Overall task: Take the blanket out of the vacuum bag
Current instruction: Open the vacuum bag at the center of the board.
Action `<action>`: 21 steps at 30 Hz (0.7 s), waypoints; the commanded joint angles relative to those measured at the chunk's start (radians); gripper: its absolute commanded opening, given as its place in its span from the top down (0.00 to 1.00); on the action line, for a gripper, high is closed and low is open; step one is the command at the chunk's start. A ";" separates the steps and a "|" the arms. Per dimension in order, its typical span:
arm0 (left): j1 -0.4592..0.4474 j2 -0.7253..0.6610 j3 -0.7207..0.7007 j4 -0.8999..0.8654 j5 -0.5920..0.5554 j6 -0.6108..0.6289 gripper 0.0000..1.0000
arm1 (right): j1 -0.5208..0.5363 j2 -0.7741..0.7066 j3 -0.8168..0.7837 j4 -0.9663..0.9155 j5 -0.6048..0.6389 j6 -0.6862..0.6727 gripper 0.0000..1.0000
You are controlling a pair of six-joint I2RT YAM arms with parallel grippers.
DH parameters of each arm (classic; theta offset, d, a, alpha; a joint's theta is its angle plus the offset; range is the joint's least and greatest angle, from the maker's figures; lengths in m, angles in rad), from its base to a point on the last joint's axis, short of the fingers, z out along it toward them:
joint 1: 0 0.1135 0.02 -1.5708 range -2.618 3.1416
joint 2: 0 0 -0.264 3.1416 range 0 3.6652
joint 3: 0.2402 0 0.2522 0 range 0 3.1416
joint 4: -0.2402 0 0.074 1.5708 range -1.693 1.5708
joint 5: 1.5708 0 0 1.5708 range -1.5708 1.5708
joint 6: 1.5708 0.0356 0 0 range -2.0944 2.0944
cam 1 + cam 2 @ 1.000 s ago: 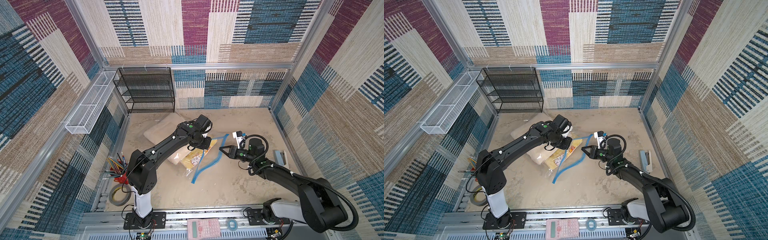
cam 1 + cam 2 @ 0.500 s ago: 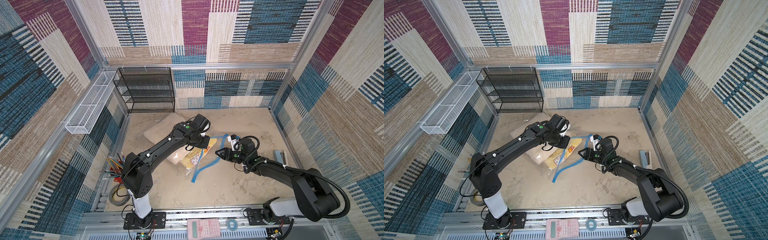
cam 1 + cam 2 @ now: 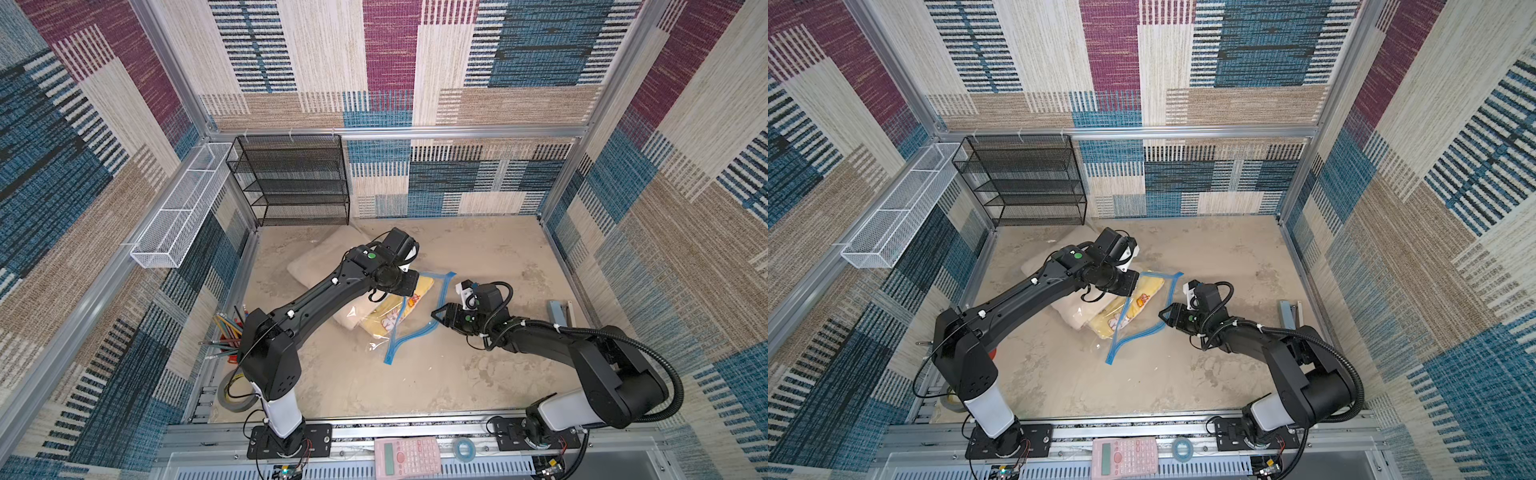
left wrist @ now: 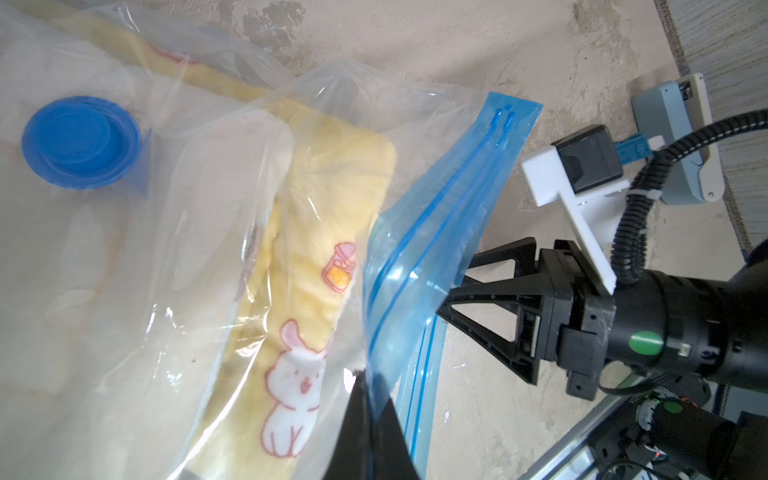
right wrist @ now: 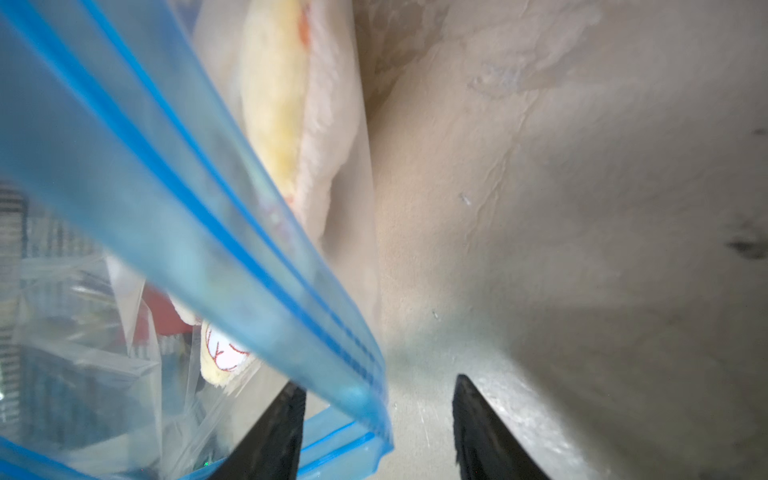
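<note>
Left pincer (image 4: 365, 399) pinches the bag (image 4: 187, 187) at its mouth; right pincer (image 5: 378, 382), spread beside the strip (image 5: 208, 208), should grip the other lip and pull gently apart.

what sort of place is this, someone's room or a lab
Probably a robot test cell, not a room: left arm and right arm bolted to a metal rail, carpet-tile walls in aluminium framing, and a black mesh shelf.

Black arms (image 3: 324, 298), white base segments (image 3: 282, 411), green dots (image 3: 371, 256), ribbed cable hose (image 4: 629, 224).
</note>
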 commanded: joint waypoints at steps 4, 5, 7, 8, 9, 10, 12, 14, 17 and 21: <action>0.001 -0.030 -0.016 0.037 -0.026 -0.041 1.00 | 0.029 0.042 -0.019 0.165 -0.072 0.105 0.50; 0.003 -0.034 -0.020 0.042 -0.028 -0.043 1.00 | 0.032 0.043 -0.020 0.174 -0.066 0.111 0.53; 0.001 -0.047 -0.031 0.050 -0.031 -0.043 1.00 | 0.036 0.050 -0.024 0.196 -0.061 0.120 0.60; 0.003 -0.052 -0.034 0.052 -0.031 -0.044 1.00 | 0.036 0.055 -0.023 0.202 -0.063 0.123 0.63; 0.002 -0.061 -0.040 0.059 -0.033 -0.045 1.00 | 0.036 0.060 -0.022 0.209 -0.066 0.124 0.66; 0.002 -0.070 -0.045 0.065 -0.035 -0.044 1.00 | 0.037 0.064 -0.022 0.215 -0.071 0.126 0.70; 0.002 -0.084 -0.054 0.072 -0.041 -0.041 1.00 | 0.039 0.072 -0.022 0.221 -0.082 0.123 0.82; 0.003 -0.101 -0.062 0.079 -0.050 -0.038 1.00 | 0.039 0.074 -0.022 0.220 -0.084 0.112 0.94; 0.002 -0.126 -0.073 0.082 -0.067 -0.030 1.00 | 0.039 0.063 -0.023 0.202 -0.069 0.083 1.00; 0.001 -0.162 -0.087 0.083 -0.103 -0.014 1.00 | 0.039 0.043 -0.013 0.142 -0.017 0.033 1.00</action>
